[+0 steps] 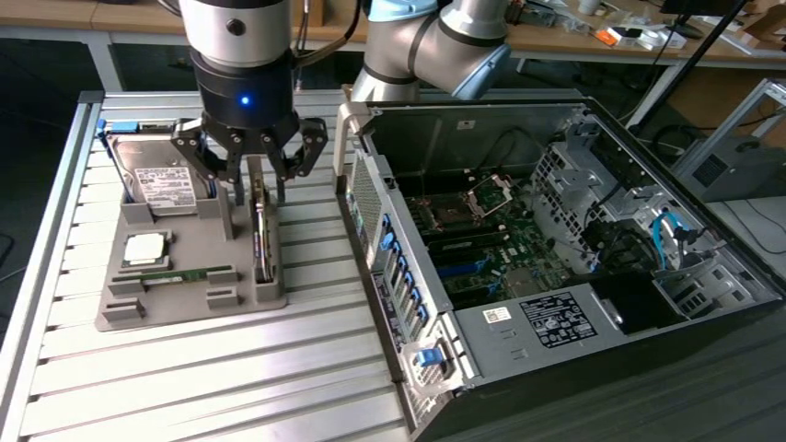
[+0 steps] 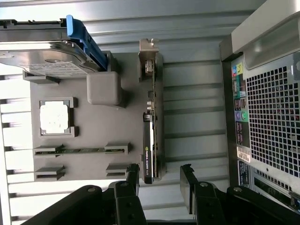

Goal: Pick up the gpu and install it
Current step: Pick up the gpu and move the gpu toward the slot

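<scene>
Exterior view takes in the open computer case [image 1: 396, 267], the grey tray [image 1: 184, 300] beside it and the gripper [image 1: 254, 195], spread wide and holding nothing, above the gpu [image 1: 263, 244] standing on edge along the tray's case-side edge, whereas the wrist view reveals its silvery bracket [image 2: 149, 54] and the fingers [image 2: 187, 179] flanking its other end.

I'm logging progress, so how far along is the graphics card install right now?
Nothing is finished yet. The thin dark graphics card with a silvery end bracket stands on edge in the grey holder tray. In hand: the black gripper is open right over it, not gripping. Left: lifting the card and seating it in the open metal computer case.
</scene>
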Controlling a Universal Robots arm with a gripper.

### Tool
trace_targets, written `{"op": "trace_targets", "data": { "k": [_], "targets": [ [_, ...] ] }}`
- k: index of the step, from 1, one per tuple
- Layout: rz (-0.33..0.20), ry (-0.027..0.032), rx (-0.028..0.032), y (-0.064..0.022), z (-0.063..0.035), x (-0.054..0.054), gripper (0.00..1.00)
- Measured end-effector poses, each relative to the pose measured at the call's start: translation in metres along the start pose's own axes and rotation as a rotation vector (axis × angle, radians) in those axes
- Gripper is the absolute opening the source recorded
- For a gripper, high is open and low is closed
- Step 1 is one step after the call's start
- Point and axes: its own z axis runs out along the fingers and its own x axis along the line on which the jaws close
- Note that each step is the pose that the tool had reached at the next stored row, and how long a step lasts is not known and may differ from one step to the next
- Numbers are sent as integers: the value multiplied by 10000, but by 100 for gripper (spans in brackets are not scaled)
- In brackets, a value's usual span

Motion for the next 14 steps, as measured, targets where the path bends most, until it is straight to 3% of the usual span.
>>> {"op": "trace_targets", "data": {
  "k": [14],
  "targets": [
    [0, 0, 0, -2, 55, 1, 48]
  ]
}}
